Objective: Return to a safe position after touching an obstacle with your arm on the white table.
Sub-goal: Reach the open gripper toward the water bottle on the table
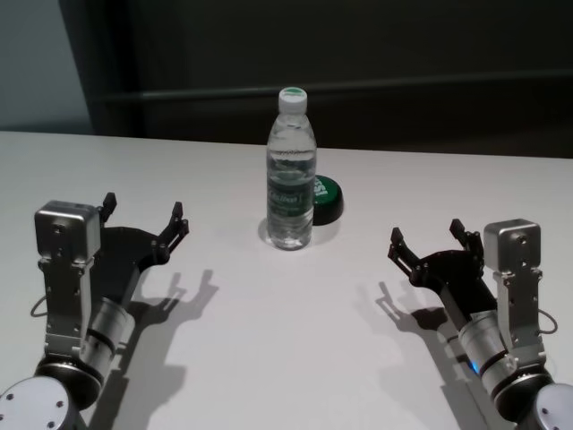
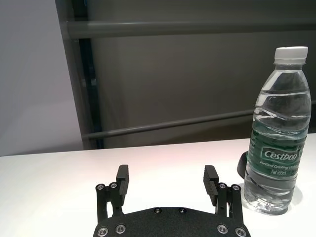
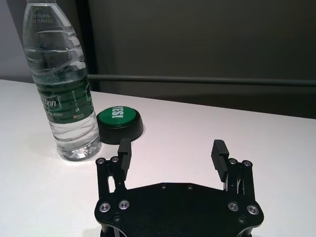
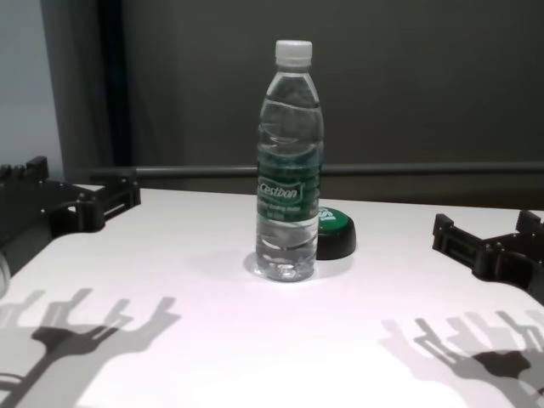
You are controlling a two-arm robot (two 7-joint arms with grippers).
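Closest in, toward the near-left corner of the white worktop (image 1: pixel 286 358): left pincer (image 1: pixel 143 215), fingers spread, pinching nothing, hanging low over the surface with its tips aimed at the far edge. Toward the near-right corner, much the same for the right pincer (image 1: pixel 428 236) — spread wide, holding nothing, tips aimed away toward the far edge. Well apart from both, farther in and about midway between the left and right edges: the obstacle (image 1: pixel 291 170), a clear water bottle standing on its base, white cap on, green label band round its middle. Long axis vertical, cap pointing straight up — no lean visible from chest or wrist cameras. Just behind it on its right side and close against it, whether touching cannot be told: a low black puck (image 1: pixel 324 199) with a green top. As for progress, apparently near the end: neither arm in contact with the bottle, both drawn in by the near edge in a roughly mirrored, parked-looking pose. Little left, by this reading, beyond holding there; no way to confirm the touch itself from this moment alone.
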